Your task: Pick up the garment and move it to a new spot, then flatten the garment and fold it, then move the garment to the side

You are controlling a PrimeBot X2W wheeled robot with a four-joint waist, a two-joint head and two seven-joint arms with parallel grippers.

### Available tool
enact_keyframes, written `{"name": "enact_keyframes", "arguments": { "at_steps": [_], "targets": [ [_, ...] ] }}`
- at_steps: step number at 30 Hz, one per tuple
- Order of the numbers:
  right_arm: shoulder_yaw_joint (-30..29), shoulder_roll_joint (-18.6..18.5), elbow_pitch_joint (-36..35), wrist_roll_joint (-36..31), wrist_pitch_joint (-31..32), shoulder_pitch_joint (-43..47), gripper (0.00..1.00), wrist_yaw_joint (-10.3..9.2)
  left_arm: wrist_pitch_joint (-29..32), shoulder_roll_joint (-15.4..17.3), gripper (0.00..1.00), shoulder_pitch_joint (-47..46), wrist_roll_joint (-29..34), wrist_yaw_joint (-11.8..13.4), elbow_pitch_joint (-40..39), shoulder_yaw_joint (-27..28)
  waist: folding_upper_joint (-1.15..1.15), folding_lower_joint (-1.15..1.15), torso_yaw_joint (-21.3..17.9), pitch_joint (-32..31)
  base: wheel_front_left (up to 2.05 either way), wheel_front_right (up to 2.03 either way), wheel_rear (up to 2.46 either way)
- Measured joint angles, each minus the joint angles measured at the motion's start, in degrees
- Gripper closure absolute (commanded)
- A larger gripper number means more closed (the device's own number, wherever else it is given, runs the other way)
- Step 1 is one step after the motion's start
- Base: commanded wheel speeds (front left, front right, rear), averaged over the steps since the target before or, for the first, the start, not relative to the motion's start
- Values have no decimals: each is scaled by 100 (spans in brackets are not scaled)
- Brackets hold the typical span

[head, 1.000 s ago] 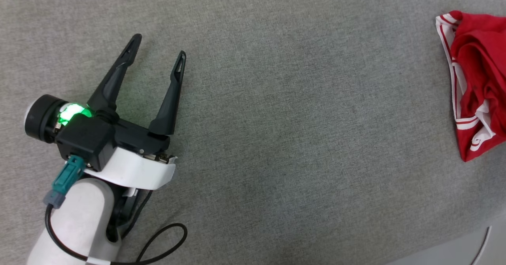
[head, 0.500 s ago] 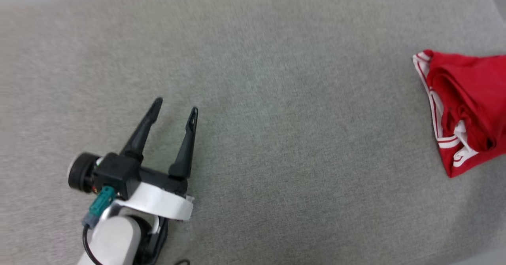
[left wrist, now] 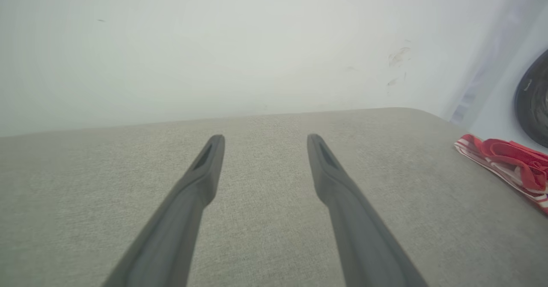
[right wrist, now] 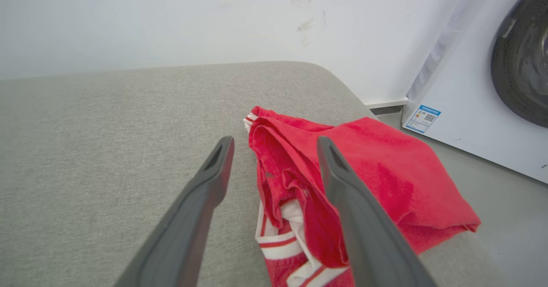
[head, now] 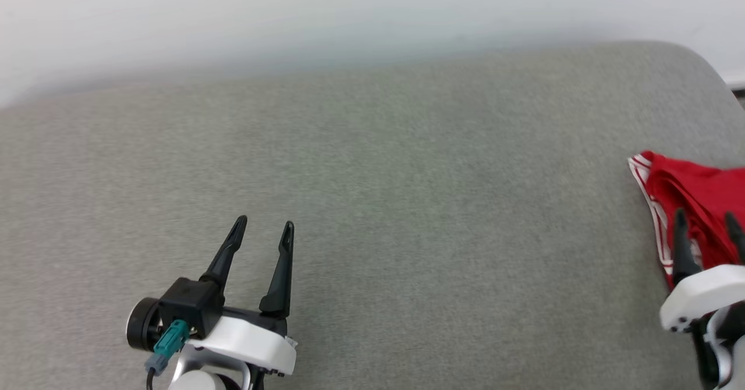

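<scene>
garment (head: 707, 189): bunched at right edge of frame | left gripper (head: 265, 223): spread, nothing held | right gripper (right wrist: 275, 140): spread over garment, nothing held | handling: judged soft, light, limp; best pinched at raised fold (right wrist: 274, 180)

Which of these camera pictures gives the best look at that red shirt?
The right wrist view: the red jersey lies bunched on the grey cushion, close and nearly whole. The head view cuts it off at the right edge, partly behind the right gripper. The left wrist view shows a thin, distant strip.
</scene>
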Motion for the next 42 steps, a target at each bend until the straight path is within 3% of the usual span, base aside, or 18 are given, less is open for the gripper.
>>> {"name": "enact_keyframes", "arguments": {
  "at_steps": [10, 17, 29, 42],
  "targets": [
    [1021, 288, -905, 623, 62, 896, 0, 0, -8, -125, 0, 452, 44, 162, 103, 353, 0, 1, 551, -582, 0, 0, 0],
    [1312, 347, -1594, 818, 263, 1521, 0, -1, -8, -124, 0, 715, 160, 196, 211, 521, 0, 1, 749, -919, 0, 0, 0],
    [1470, 378, -2531, 703, 485, 2171, 0, 0, -8, -257, 0, 910, 321, 127, 441, 666, 0, 1, 719, -1155, 0, 0, 0],
    [1538, 381, -2624, 788, 515, 2259, 0, -1, -8, -380, 0, 916, 461, 12, 555, 868, 0, 2, 600, -1167, 0, 0, 0]
  ]
}}
